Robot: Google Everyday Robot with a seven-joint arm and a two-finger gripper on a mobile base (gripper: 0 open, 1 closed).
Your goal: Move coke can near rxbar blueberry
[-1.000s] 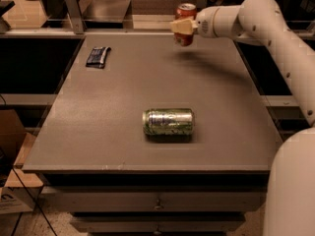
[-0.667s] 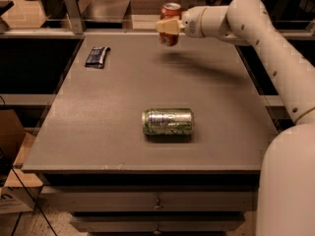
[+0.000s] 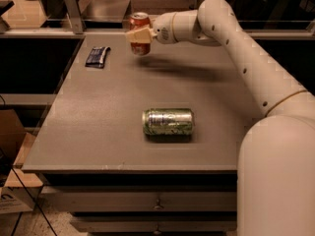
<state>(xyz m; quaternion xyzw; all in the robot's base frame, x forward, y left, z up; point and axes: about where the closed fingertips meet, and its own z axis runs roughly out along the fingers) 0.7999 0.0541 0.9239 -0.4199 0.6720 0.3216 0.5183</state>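
Note:
The coke can (image 3: 140,27) is red-orange with a silver top and stands upright in the air above the far middle of the grey table (image 3: 98,127). My gripper (image 3: 139,35) is shut on the coke can, with its pale fingers (image 3: 134,35) across the can's side. The rxbar blueberry (image 3: 97,56), a flat dark blue bar, lies on the table at the far left, a short way left of the can.
A green-and-silver can (image 3: 168,121) lies on its side in the middle of the table. My white arm (image 3: 246,58) stretches from the right over the far right of the table. A cardboard box (image 3: 12,171) sits on the floor at the left.
My gripper has carried the coke can leftward along the far side of the table, closer to the rxbar blueberry. The green can and the bar have not moved.

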